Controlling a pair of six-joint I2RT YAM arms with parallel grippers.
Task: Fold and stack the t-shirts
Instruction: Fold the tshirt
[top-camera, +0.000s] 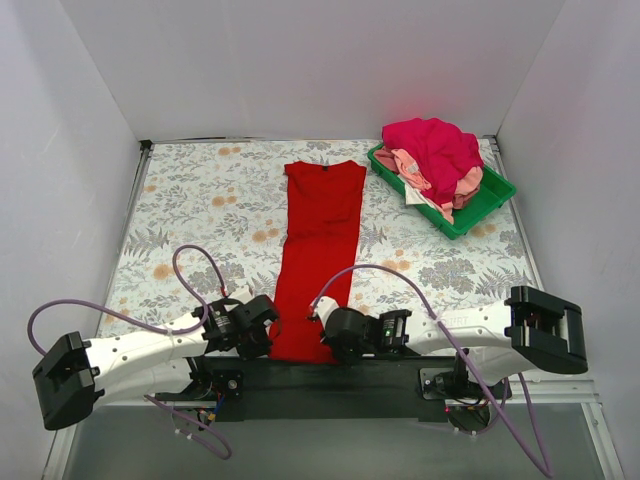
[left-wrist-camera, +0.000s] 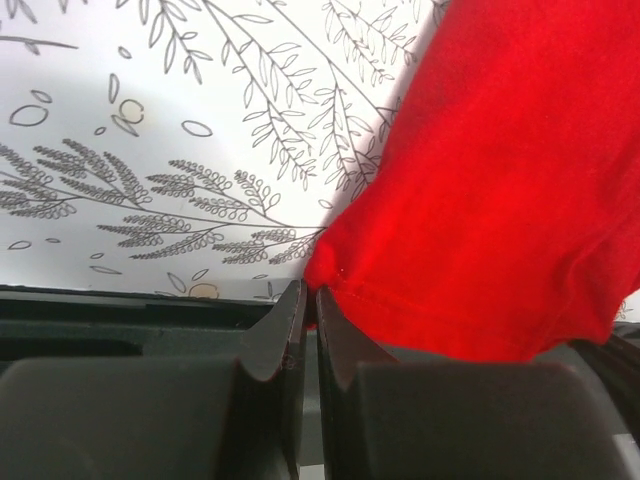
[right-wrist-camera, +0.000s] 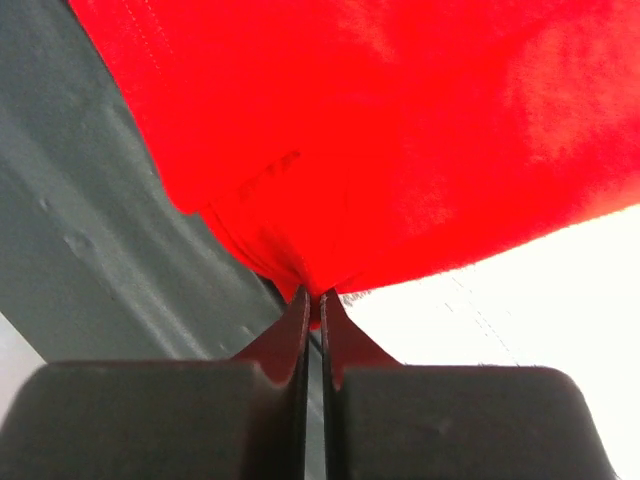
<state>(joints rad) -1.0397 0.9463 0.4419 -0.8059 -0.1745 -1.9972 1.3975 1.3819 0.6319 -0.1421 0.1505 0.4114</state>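
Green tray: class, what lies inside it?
A heap of t-shirts fills the green tray: magenta on top, light pink and white beneath. The tray's floor and anything deeper are covered.

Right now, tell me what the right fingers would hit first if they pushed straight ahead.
The red t-shirt: the right fingers are shut on its bunched edge, so more red cloth probably lies directly ahead.

A robotics laboratory test cell is indicated: the floral-covered worktop (top-camera: 190, 210) is enclosed by plain white panels (top-camera: 300, 60), and the cabled left arm (top-camera: 140, 352) and right arm (top-camera: 470, 330) are bolted to a black base rail (top-camera: 320, 385).
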